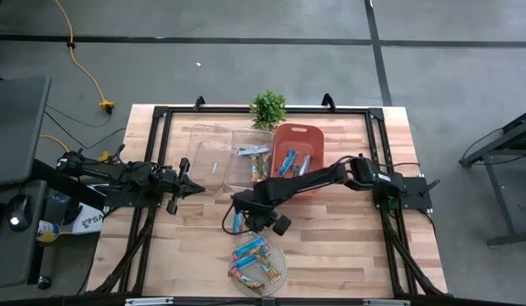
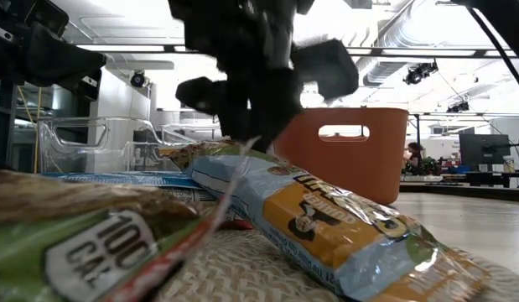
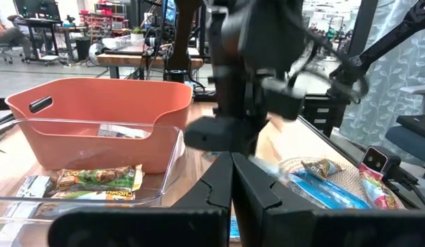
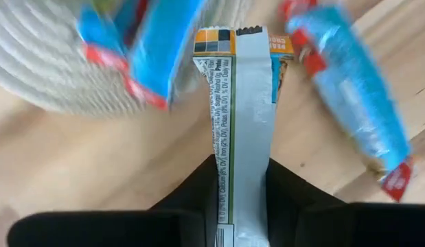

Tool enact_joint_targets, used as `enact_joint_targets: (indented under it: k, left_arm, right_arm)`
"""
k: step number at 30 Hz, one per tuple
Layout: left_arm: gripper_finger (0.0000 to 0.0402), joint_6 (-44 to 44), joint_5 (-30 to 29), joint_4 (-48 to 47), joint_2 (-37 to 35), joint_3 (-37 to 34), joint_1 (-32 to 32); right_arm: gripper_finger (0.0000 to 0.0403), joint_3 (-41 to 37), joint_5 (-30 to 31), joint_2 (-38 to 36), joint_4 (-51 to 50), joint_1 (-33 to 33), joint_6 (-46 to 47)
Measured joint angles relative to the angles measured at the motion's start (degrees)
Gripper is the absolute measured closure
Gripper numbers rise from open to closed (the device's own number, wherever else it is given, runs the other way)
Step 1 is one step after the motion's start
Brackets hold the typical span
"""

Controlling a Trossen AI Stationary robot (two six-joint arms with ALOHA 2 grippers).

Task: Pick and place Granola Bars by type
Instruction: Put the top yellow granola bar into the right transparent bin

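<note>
My right gripper (image 4: 243, 199) pinches one silver-backed granola bar (image 4: 241, 116) end-on between its two dark fingers, holding it above the wood table (image 1: 347, 246) just beside the round woven mat (image 1: 275, 263). More bars (image 1: 250, 251) lie on the mat, a blue one (image 1: 236, 223) rests on the table near my fingers, and others sit in the orange basket (image 1: 298, 133) and clear tray (image 1: 246, 161). My left gripper (image 1: 195, 187) waits at the table's left, fingers pressed together
</note>
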Motion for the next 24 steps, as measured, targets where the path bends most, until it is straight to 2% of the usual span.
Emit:
enact_joint_targets:
  k: [8, 13, 19, 24]
  left_arm:
    - [0.04, 0.0, 0.0, 0.0, 0.0, 0.0, 0.0]
    - [0.04, 0.0, 0.0, 0.0, 0.0, 0.0, 0.0]
    - [0.04, 0.0, 0.0, 0.0, 0.0, 0.0, 0.0]
    - [0.04, 0.0, 0.0, 0.0, 0.0, 0.0, 0.0]
  right_arm:
    - [0.0329, 6.0, -14.7, -1.7, 1.6, 0.0, 9.9]
    - [0.0329, 11.4, -22.9, -1.9, 7.6, 0.4, 17.6]
    - [0.033, 16.6, -29.7, -1.9, 22.0, 1.2, 27.9]
    - [0.033, 19.5, -30.1, -1.9, 36.9, 1.7, 35.3]
